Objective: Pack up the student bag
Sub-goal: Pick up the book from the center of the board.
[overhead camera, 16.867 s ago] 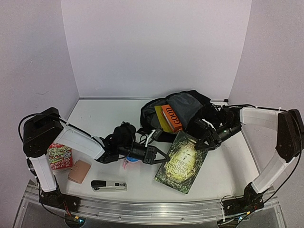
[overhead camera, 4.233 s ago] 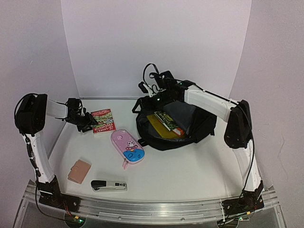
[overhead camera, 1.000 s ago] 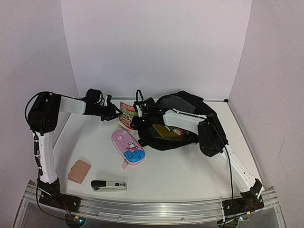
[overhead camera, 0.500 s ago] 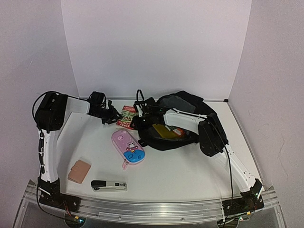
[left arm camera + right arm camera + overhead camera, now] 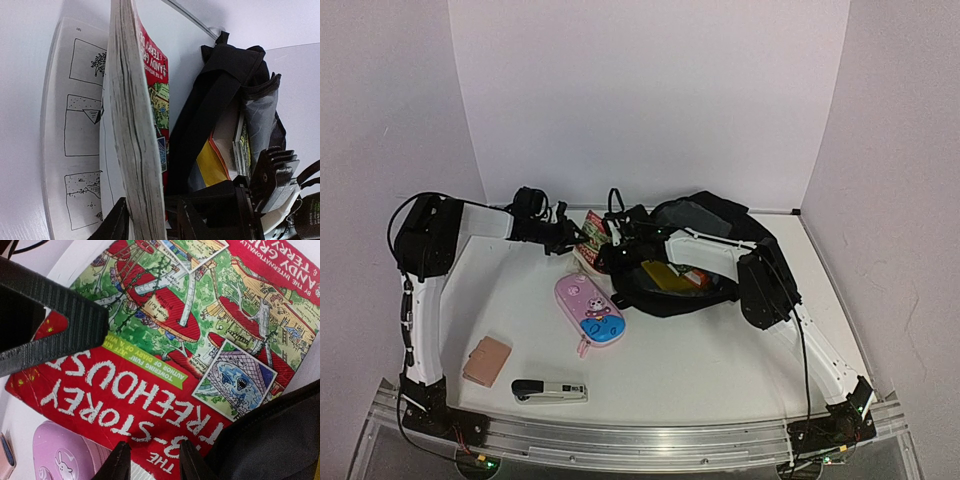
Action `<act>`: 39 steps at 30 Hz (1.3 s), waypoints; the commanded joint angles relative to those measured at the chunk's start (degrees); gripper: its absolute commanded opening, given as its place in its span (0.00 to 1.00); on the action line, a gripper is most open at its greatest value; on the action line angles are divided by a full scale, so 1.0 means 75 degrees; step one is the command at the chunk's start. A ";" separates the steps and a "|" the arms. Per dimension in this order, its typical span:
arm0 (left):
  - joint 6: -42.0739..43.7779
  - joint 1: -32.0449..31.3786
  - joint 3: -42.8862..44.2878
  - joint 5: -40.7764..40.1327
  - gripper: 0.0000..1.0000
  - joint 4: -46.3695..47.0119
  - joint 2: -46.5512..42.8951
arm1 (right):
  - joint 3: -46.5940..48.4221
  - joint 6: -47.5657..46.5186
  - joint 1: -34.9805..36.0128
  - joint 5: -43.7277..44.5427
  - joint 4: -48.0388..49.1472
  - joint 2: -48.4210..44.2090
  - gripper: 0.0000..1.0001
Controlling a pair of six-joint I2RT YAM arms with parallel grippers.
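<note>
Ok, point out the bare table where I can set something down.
Widest bare table: front right, between student bag, pencil case and the near edge. Crowded: back centre, where the red book meets the bag.

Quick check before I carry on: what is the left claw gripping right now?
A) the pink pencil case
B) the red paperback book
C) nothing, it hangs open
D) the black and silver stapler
B: in the left wrist view the left claw has its fingers on both sides of the red paperback book, whose page edge faces the camera, right beside the student bag.
</note>
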 commanded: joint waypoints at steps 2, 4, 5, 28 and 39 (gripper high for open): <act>-0.0006 -0.0140 0.0465 0.0183 0.25 -0.0469 0.0155 | -0.0324 0.0020 -0.0011 -0.0027 -0.0377 0.0164 0.33; 0.0060 -0.0105 0.0462 -0.0122 0.15 -0.0675 0.0051 | -0.0364 0.0002 -0.0011 -0.0047 -0.0377 0.0077 0.34; 0.0103 -0.0080 0.0458 -0.0257 0.10 -0.0788 -0.0024 | -0.0397 -0.0013 -0.0011 -0.0078 -0.0381 0.0022 0.35; -0.0217 0.0575 0.0003 0.0952 0.00 0.0813 -0.2620 | -0.3499 0.0170 -0.1384 -0.3045 -0.0382 -0.4734 0.98; -0.0633 -0.1007 -0.0772 0.1642 0.00 0.1787 -0.3841 | -0.4319 0.0282 -0.1523 -0.3915 -0.0356 -0.6079 0.98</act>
